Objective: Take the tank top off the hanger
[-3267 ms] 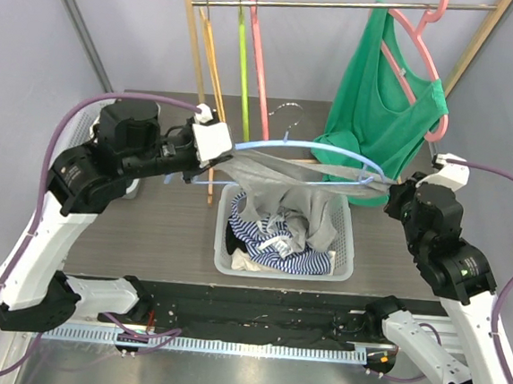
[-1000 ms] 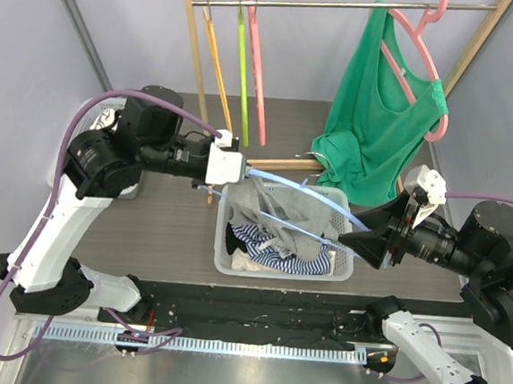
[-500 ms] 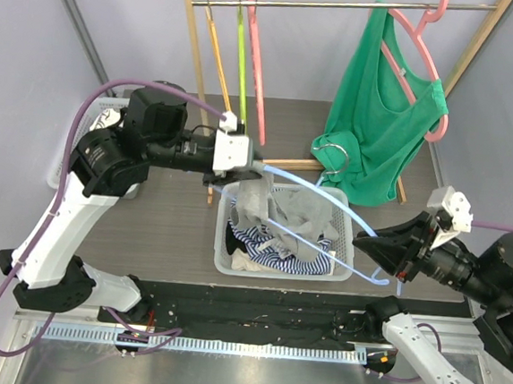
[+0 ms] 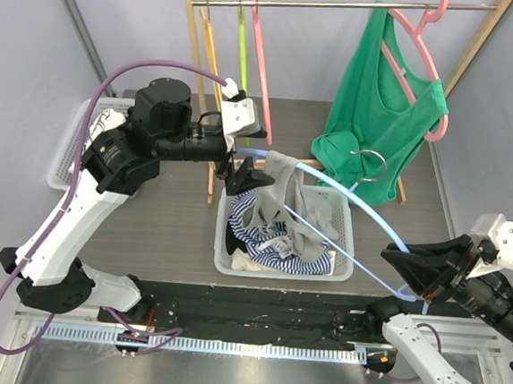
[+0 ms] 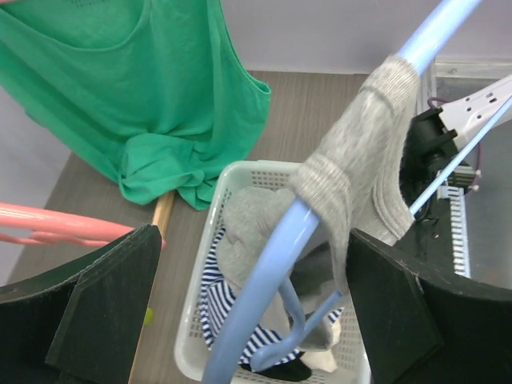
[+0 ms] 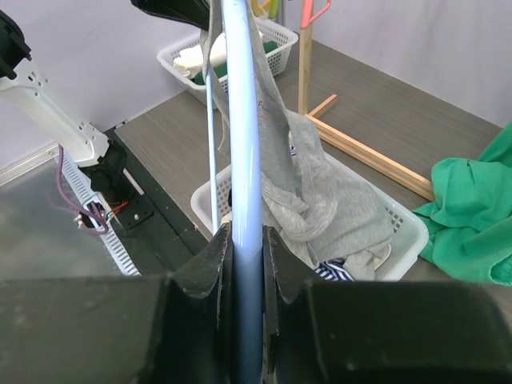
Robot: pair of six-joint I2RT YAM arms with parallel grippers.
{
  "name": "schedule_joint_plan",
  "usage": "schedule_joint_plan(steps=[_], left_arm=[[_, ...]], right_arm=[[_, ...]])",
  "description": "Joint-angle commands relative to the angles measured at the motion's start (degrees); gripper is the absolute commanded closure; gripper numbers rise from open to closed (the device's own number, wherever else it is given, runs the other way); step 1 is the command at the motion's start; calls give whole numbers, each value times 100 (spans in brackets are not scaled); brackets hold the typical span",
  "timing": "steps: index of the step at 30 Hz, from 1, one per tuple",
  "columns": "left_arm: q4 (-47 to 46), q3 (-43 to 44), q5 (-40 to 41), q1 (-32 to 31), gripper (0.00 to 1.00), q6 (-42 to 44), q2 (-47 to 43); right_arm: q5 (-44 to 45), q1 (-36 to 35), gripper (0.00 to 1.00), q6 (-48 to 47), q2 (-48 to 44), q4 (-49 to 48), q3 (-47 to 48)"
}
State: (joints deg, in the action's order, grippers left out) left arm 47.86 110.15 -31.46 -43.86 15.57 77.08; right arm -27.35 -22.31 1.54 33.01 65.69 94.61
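The light blue hanger (image 4: 363,206) slants over the white basket (image 4: 344,273). My right gripper (image 4: 412,264) is shut on its right arm, and the wrist view shows the jaws clamped on the hanger (image 6: 240,120). The grey tank top (image 4: 283,194) hangs by a strap from the hanger's left end, its body sagging into the basket. My left gripper (image 4: 240,174) stands open at that end. In the left wrist view the hanger (image 5: 272,280) and grey tank top (image 5: 352,160) pass between the wide-apart fingers (image 5: 104,312), with no grip.
A green tank top (image 4: 376,113) hangs on a pink hanger (image 4: 426,54) from the wooden rack (image 4: 197,52), right behind the basket. Yellow, green and pink hangers hang at the rack's left. Striped clothes lie in the basket. A second white basket (image 4: 72,140) sits far left.
My left gripper has opened and let go of the tank top. The right arm has pulled the hanger right and toward the near edge, so the top has slid to its left end.
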Motion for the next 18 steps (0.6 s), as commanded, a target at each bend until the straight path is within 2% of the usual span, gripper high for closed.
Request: schedule_joint_plan(steps=[1,8,12,18], left_arm=[[-601,-397,158,9,0,-659,-254],[-1059,-854,562,-96,0,-1354,-272],[-1094,-925,1088,-334,0,-1311,-237],[-1129,-837,1020,-361,1,-1390,-167]], right_arm=[[187,7,99,56,205,-154,409],[309,24,99,197,311,-153,559],[310,25,99,233,399,-109,620],[371,24,99,154,381,-144,374]])
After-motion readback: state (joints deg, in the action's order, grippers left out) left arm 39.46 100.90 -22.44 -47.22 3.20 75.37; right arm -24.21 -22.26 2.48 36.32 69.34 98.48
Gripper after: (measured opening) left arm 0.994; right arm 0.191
